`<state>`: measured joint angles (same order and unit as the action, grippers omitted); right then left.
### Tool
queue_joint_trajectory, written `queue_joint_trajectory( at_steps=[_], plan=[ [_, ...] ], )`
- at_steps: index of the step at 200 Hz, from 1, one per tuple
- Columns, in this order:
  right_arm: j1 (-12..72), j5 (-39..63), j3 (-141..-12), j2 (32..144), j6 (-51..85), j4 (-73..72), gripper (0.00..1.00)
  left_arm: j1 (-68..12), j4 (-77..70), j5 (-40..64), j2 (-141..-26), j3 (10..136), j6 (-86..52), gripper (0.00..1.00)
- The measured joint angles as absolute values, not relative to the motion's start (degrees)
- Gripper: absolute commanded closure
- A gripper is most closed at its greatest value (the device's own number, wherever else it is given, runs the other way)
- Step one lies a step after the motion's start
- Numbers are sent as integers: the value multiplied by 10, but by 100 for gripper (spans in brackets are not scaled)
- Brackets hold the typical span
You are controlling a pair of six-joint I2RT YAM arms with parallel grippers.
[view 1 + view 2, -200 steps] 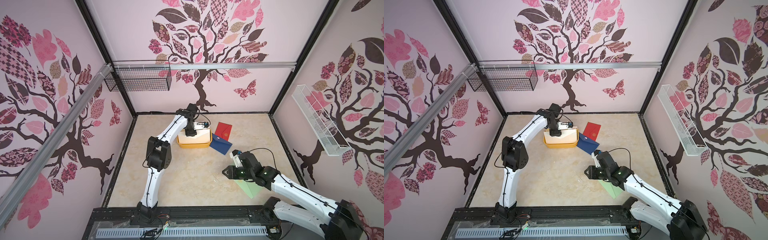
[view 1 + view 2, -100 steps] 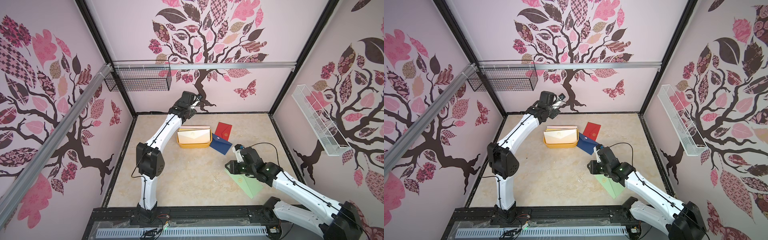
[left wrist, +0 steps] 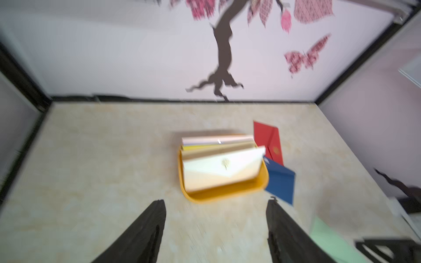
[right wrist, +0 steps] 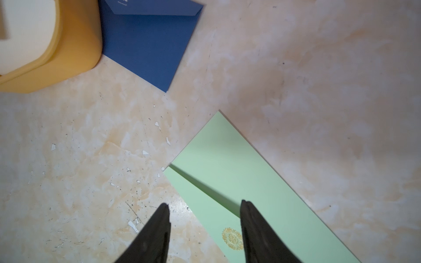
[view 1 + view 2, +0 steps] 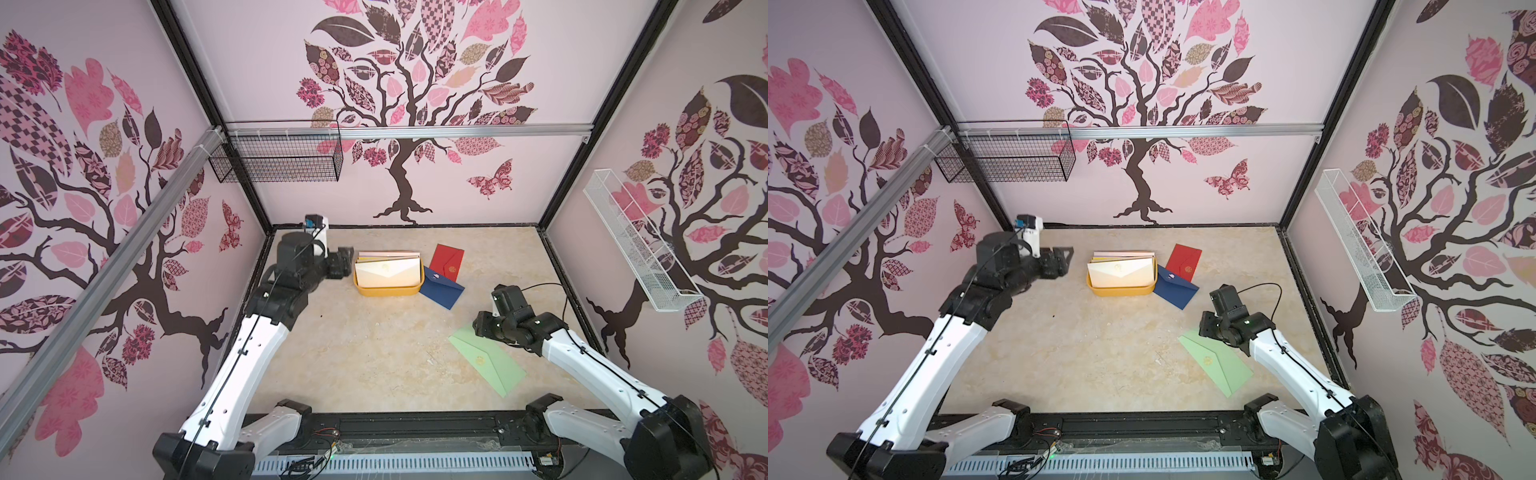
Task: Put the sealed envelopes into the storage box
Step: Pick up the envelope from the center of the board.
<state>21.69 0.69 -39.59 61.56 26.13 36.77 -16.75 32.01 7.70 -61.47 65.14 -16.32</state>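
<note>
The right gripper [image 4: 204, 206] is hovering, jaws apart, over the light green envelope [image 4: 230, 159] flat on the table [image 4: 91, 159], well apart from the yellow box [image 5: 388, 291]; it should be tilting to catch an edge. The left gripper [image 3: 216, 202] is hanging spread, empty, beside that box

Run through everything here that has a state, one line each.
storage box: partly filled, envelopes standing on edge inside
cream envelope: in the box, frontmost, flap closed
red envelope: on the table beside the box, flap closed
navy envelope: on the table, outside the box
light green envelope: on the table, outside the box
left gripper: open, empty
right gripper: open over the light green envelope
</note>
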Motion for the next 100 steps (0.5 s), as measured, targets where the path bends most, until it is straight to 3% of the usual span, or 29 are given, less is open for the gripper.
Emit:
queue_joint_trajectory(
  at_steps=[50,100],
  plan=[
    [185,35,-320,619,279,365,46,-297,344,188,-557,456,-291,31],
    [185,88,-272,628,305,343,49,-305,335,205,-489,382,-356,30]
  ],
)
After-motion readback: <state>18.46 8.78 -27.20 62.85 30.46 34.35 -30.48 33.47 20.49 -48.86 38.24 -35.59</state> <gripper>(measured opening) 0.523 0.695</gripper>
